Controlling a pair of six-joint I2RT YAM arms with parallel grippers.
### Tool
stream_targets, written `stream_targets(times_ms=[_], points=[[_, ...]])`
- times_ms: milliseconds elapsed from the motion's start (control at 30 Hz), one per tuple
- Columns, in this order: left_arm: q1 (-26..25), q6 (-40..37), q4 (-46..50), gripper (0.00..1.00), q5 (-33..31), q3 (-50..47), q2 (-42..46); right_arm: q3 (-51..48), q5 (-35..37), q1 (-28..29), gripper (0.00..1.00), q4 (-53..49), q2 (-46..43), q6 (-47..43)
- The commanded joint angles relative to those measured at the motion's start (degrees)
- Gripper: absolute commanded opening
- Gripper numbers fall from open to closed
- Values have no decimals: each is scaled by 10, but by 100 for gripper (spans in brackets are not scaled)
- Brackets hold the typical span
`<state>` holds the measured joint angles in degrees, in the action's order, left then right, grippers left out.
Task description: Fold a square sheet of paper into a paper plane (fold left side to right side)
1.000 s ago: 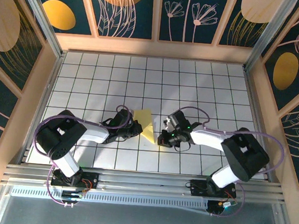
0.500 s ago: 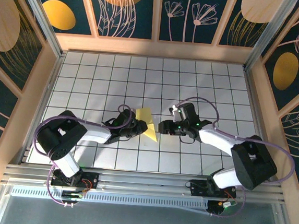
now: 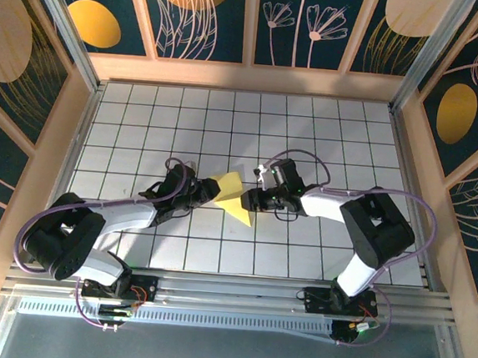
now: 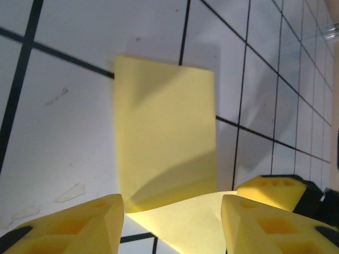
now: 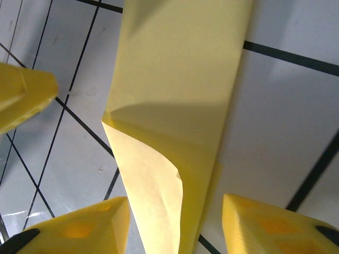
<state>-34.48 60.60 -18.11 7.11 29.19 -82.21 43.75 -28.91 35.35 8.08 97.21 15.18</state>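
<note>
The square sheet of paper point(image 3: 232, 197) lies folded on the white grid table, a pale yellow pointed shape with one flap point(image 5: 153, 190) curling up off the layer below. My left gripper point(image 3: 210, 192) is at its left edge, open, and the paper's near corner point(image 4: 183, 222) lies between its yellow fingers point(image 4: 69, 227) without touching them. At the paper's right edge my right gripper point(image 3: 251, 201) is open too, the raised flap standing between its fingers point(image 5: 275, 225). In the left wrist view the paper point(image 4: 164, 137) stretches away flat, with a right fingertip point(image 4: 270, 189) beside it.
The grid table point(image 3: 326, 145) is walled by a wooden rim and painted panels point(image 3: 253, 21) at the back and sides. Both arm bases sit on the metal rail point(image 3: 229, 295) at the near edge. Purple cables loop over each arm.
Both grippers have gone from shut to open. The left arm has stretched out toward the paper's left edge, and the right gripper has slid toward the back along its right edge. The paper stayed put.
</note>
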Motion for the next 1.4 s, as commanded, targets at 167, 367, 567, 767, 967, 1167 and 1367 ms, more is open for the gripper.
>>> stream_targets(times_ms=[167, 367, 567, 767, 967, 1167, 1367], points=[[20, 12, -38, 60, 53, -33, -4, 25, -20, 5, 23, 24, 16, -11], [48, 26, -106, 65, 105, -47, -29, 5, -5, 4, 0, 25, -24, -4], [64, 21, -129, 65, 123, -35, -58, -21, -13, 2, 0, 52, -60, 15], [65, 19, -156, 60, 147, -16, -93, -33, -13, 1, 0, 61, -72, 20], [65, 14, -169, 52, 160, 8, -126, -39, -14, 0, 0, 68, -76, 24], [65, -8, -156, 37, 171, 48, -175, -43, -16, -2, 0, 72, -79, 26], [65, -15, -149, 12, 166, 59, -173, -43, 17, -9, 10, 46, -92, 27]])
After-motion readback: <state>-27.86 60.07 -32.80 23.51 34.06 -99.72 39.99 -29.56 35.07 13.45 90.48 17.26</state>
